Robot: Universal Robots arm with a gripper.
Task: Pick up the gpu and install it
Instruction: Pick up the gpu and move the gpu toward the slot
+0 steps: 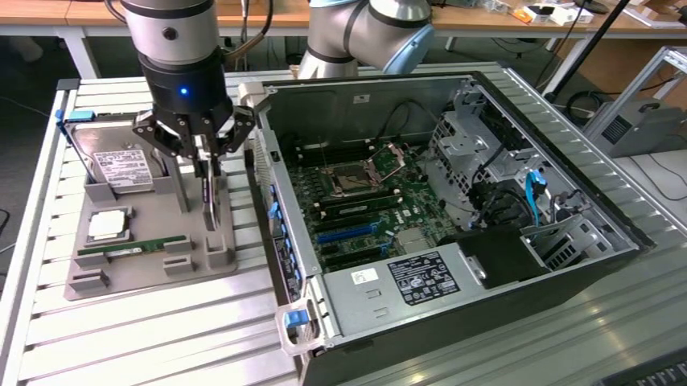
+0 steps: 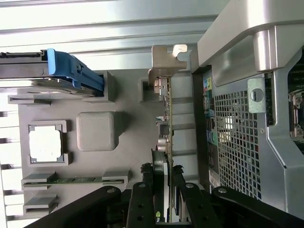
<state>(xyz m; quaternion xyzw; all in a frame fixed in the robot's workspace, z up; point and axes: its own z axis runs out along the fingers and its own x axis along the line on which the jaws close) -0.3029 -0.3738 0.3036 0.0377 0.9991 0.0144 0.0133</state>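
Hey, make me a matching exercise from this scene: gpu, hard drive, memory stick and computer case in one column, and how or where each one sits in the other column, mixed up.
Things:
1. gpu
2. hard drive
3. memory stick
4. computer case

States:
A. standing on edge in the grey tray, white label facing sideways
B. open, motherboard showing, at the exterior view's right
C. held upright over the tray by the end effector
D. narrow green strip standing on edge in tray slots

Pairs: 1-C, 2-A, 3-D, 4-B

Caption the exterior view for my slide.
Black tool holding thin dark gpu card upright over grey plastic tray, beside open metal computer case.
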